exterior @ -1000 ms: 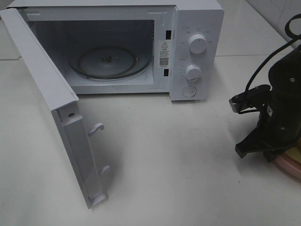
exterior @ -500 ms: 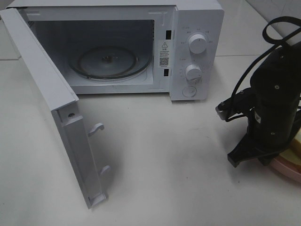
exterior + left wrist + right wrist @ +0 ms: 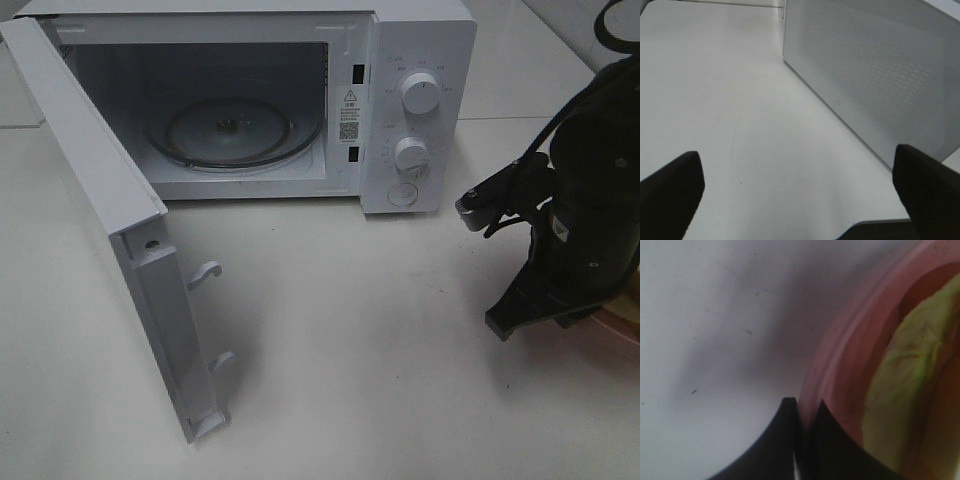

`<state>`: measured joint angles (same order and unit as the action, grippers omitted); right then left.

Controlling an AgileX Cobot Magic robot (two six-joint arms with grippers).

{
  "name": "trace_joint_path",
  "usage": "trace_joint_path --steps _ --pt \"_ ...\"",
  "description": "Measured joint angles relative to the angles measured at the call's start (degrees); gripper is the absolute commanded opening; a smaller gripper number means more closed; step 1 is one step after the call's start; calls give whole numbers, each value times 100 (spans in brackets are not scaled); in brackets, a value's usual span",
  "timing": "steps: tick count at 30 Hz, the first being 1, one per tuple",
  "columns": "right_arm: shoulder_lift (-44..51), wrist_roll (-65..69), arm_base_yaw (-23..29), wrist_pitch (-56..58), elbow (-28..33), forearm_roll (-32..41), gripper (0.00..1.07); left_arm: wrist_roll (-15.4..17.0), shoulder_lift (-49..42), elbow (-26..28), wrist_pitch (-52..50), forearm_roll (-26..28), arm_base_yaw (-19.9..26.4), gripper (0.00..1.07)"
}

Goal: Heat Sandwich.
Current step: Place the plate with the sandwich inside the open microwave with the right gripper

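High view looking down on microwave (image 3: pixel 420 100), left wrist low beside it, right wrist close over plate (image 3: pixel 840 365)

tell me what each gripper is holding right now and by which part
The right gripper pinches the pink plate by its rim. The left gripper is open and holds nothing.

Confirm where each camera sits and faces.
Exterior high: mounted high, looking down at open microwave; right arm at right edge.
Left wrist: arm-mounted, facing door outer face; open left end effector frames it.
Right wrist: arm-mounted, close on plate and sandwich; right end effector pinches rim.
Shared: exterior and left wrist both show the door.
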<state>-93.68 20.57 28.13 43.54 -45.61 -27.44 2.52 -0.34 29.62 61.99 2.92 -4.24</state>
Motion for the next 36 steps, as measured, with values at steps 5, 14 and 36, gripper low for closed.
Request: trace_joint_path --steps 5,14,36 --pt "223 40 195 34 201 -11 0 0 0 0 0 0 0 97" --pt "573 40 710 126 332 -63 0 0 0 0 0 0 0 97" --pt "1094 -92 2240 773 378 -155 0 0 0 0 0 0 0 97"
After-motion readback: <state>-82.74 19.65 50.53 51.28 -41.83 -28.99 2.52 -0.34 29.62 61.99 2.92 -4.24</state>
